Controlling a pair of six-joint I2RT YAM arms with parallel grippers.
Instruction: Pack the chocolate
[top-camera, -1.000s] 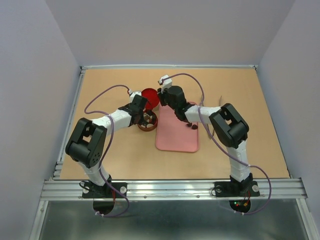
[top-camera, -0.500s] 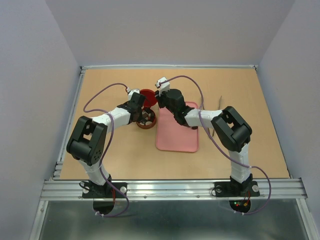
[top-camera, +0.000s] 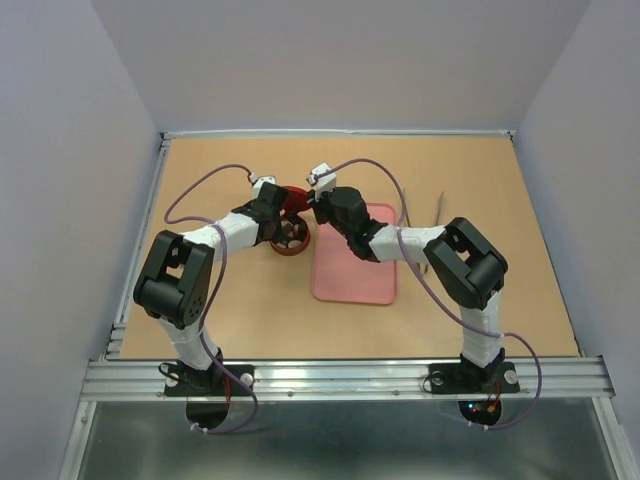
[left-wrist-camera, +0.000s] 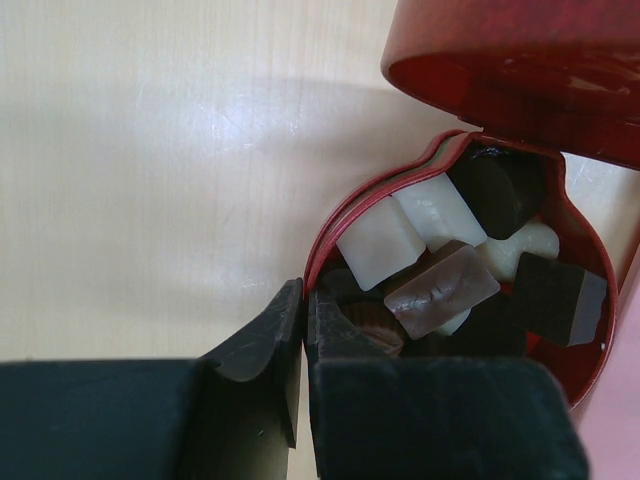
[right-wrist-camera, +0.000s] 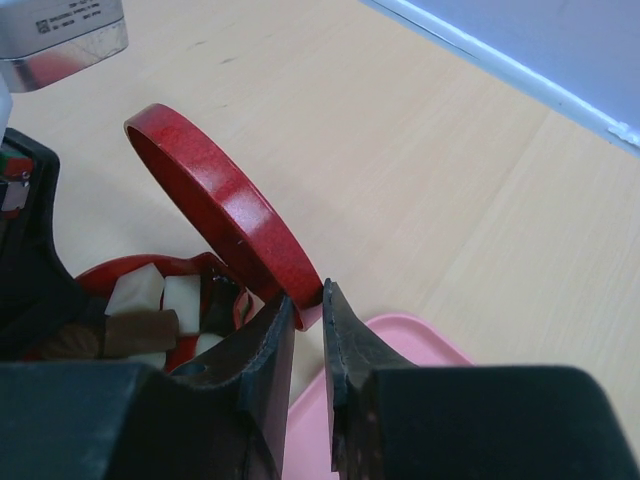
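Chocolate (left-wrist-camera: 442, 290) lies jumbled in the tin (left-wrist-camera: 588, 360), one brown bar's long axis running 8 to 2 o'clock. Left gripper (left-wrist-camera: 306, 300) pinches the tin's rim at 9 o'clock; right gripper (right-wrist-camera: 306, 300) clamps the tilted lid (right-wrist-camera: 215, 200) at the tin's 12.

1. The chocolates (left-wrist-camera: 440, 265) lie in the tin (left-wrist-camera: 345, 205).
2. The tray (top-camera: 355, 275) lies just right of the tin.
3. The lid (right-wrist-camera: 225, 205) leans over the tin's far edge, in my right claw (right-wrist-camera: 308, 315).

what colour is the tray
Pink. The tray shows best in the top external view.
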